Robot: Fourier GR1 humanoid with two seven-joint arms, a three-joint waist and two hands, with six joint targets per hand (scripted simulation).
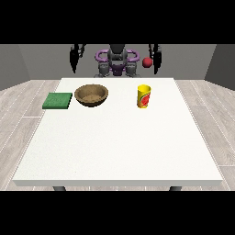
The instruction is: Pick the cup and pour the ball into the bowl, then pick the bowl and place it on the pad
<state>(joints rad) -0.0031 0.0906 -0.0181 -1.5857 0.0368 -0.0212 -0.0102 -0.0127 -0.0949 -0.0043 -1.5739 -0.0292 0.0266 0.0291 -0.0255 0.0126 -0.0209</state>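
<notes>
Hanging raised at the table's far edge, the hand at the view's right and the hand at the view's left touch nothing; whether their fingers are curled I cannot tell. A small red ball shows in the air just beside the right-view hand. The yellow cup with a red mark stands upright below that hand, toward the camera, probably so it can reach down for it. The brown wooden bowl and flat green square pad lie on the white table nearer the other hand, side by side, likely so the bowl's carry is short.

White table: green pad, brown bowl, yellow cup upright.
</notes>
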